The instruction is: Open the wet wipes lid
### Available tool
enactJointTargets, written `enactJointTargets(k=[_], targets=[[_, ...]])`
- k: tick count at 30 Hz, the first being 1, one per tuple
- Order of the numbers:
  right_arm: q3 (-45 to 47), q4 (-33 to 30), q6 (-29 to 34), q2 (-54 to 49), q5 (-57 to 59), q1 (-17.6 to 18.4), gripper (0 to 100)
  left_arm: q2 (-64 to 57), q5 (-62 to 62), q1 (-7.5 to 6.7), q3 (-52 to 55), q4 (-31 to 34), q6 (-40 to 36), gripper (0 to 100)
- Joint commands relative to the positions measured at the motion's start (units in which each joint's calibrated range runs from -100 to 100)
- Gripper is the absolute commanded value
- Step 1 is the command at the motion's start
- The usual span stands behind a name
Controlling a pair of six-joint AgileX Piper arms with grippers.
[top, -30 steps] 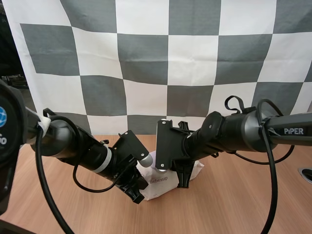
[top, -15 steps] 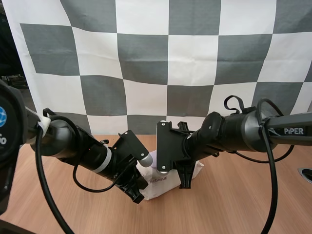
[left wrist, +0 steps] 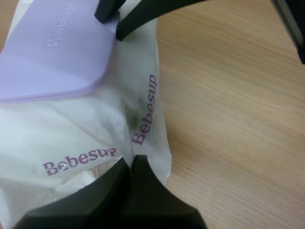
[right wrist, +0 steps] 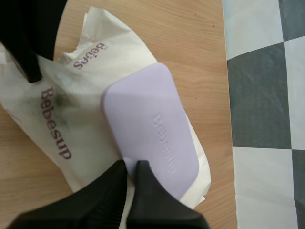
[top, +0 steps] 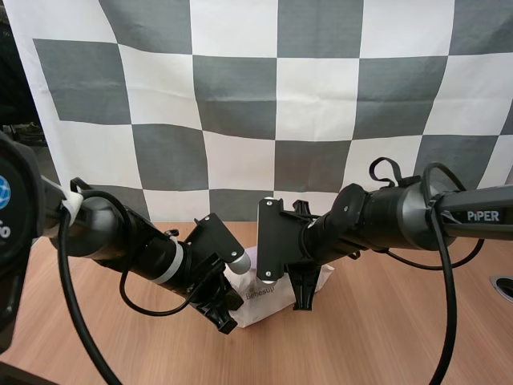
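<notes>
The Bebesup wet wipes pack lies flat on the wooden table between both arms, its lavender lid down against the white film. My right gripper pinches that lid's rim, fingers nearly together. My left gripper is clenched into one wedge, tips pinching the film at the pack's opposite end.

- Your left arm comes in from the left, sloping forward and down.
- Your left gripper points downward, its fingers pressed together into one dark wedge.
- Your right arm comes in from the right, with the wrist bent down.
- Your right gripper hangs near the left one, with only a thin slit between its tips.
</notes>
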Motion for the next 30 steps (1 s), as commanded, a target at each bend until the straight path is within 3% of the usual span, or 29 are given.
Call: enactJointTargets(k=[1, 30], targets=[[0.03, 0.12, -0.02, 0.03, -0.05, 0.01, 0, -0.05, -0.01, 0.01, 0.00, 0.01, -0.05, 0], [-2.93, 1.22, -0.02, -0.10, -6.89, 0.01, 0, 0.09, -0.39, 0.01, 1.66, 0.60, 1.52, 0]])
